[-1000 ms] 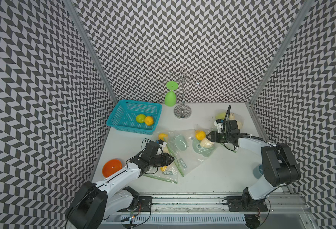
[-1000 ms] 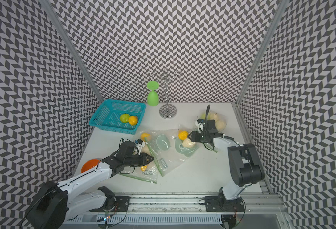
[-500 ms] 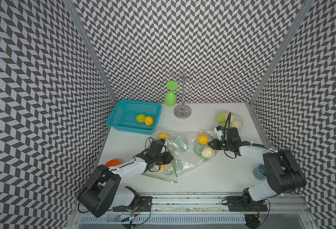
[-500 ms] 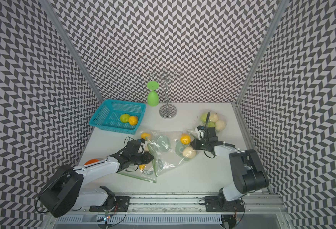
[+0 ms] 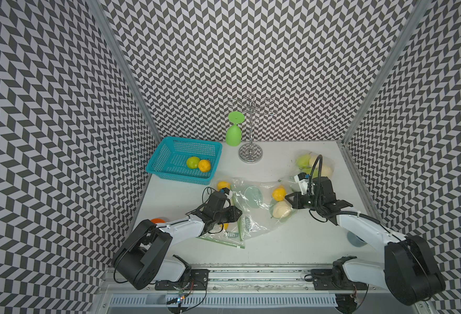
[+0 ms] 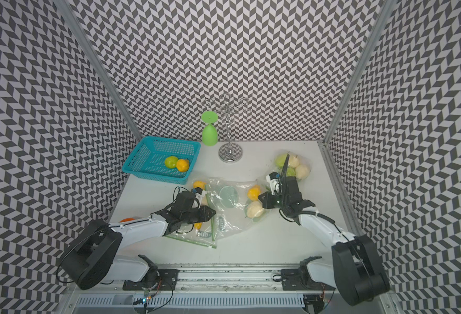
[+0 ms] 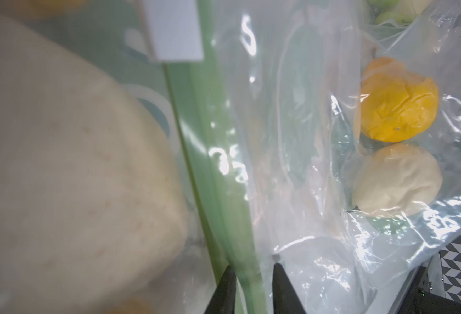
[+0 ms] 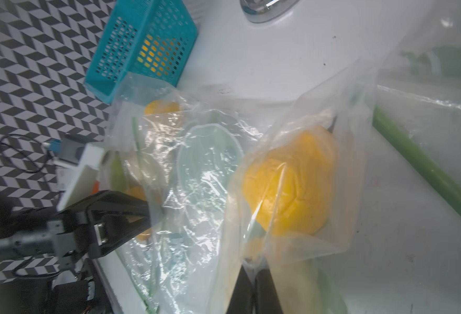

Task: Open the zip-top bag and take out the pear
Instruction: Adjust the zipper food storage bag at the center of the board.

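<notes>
Wide white surface (image 5: 305,244), with the teal basket (image 5: 181,178) at its far left corner. Centre stage, the clear bag (image 5: 254,217) lies crumpled between the two arms. On the right, the right fingers (image 8: 267,296) are pressed tight together, a fold of the bag's plastic caught between them. The pear (image 5: 281,210), plump and yellow, sits inside the bag right beside those fingers, touching or nearly so. A round, cream-coloured fruit lies just in front of it, also bagged. Over on the other side, well apart from the pear, the left fingers (image 7: 224,296) stand narrowly parted, one tip either side of the green zip strip (image 7: 218,190). Whether they actually squeeze it, I cannot tell.
</notes>
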